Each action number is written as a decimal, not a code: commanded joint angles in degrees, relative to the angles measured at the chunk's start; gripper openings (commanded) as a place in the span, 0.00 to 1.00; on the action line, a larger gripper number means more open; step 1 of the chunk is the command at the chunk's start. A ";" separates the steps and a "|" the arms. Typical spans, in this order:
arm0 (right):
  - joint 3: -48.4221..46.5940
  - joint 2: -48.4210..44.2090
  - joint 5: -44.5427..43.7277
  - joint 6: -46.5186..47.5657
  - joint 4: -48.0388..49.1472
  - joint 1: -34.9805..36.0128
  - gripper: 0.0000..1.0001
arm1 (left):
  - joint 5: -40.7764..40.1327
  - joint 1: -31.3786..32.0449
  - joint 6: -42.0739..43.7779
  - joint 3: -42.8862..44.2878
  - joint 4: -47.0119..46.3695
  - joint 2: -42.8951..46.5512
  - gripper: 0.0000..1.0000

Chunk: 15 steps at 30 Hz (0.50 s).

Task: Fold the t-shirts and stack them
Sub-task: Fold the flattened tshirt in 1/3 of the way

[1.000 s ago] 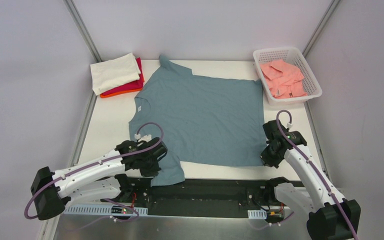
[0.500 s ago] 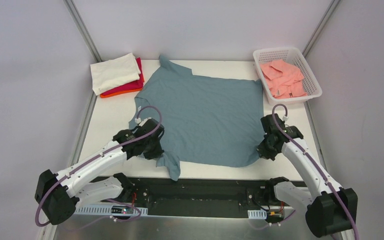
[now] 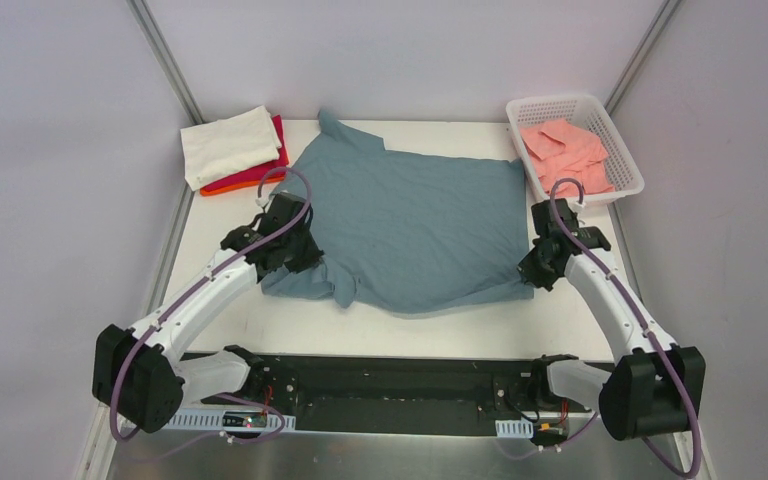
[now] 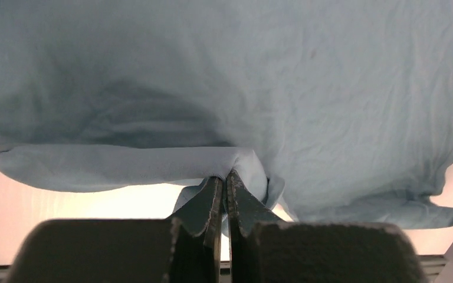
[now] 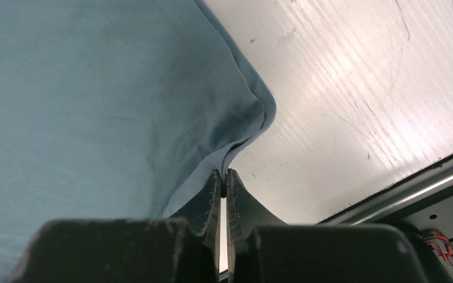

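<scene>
From the top external view, the slate blue-grey t-shirt [image 3: 410, 225] lies spread over the middle of the white surface [image 3: 215, 260], its far sleeve pointing toward the back wall and its near-left part bunched and folded over. The left arm [image 3: 205, 300] reaches in from the near-left, its jaws at that bunched edge. The right arm [image 3: 610, 300] stands at the shirt's near-right corner. At the far-left corner sits a folded stack: a cream-white t-shirt [image 3: 230, 145] on top, a red t-shirt [image 3: 265, 174] under it and an orange t-shirt [image 3: 215, 187] at the bottom, just beside the blue-grey shirt's shoulder but not under it. At the far right a white lattice basket [image 3: 556, 102] holds salmon-pink t-shirts [image 3: 565, 155], near the shirt's far-right corner (touching or not, I cannot tell). In the left wrist view, the left jaws are pinched tight on a gathered fold of the blue-grey t-shirt [image 4: 307, 76], which hangs across the whole frame and hides the things beyond it, with bare surface [image 4: 65, 203] showing below. In the right wrist view, the right jaws are clamped on the rounded hem corner of the t-shirt [image 5: 94, 88], with scuffed surface [image 5: 360, 88] to the right and a black rail [image 5: 430, 197] at its edge.
</scene>
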State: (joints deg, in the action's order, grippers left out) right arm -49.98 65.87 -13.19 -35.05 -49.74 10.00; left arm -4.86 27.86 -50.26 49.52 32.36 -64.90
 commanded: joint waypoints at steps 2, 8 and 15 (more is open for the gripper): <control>-4.61 2.35 -0.51 2.64 2.91 -2.04 0.00 | 1.11 -3.64 4.21 4.95 -3.08 -3.02 0.00; -6.92 6.16 0.12 3.85 6.65 -3.95 0.00 | 0.90 -6.65 6.56 7.14 -5.15 -6.00 0.00; -8.73 9.12 0.49 4.85 10.86 -4.85 0.00 | 1.70 -8.89 9.88 10.18 -7.59 -11.47 0.00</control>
State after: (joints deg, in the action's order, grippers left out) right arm -55.83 74.13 -12.53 -31.73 -42.41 5.74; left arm -4.27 20.12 -43.62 56.66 27.29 -74.52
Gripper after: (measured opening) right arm 0.020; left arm 0.007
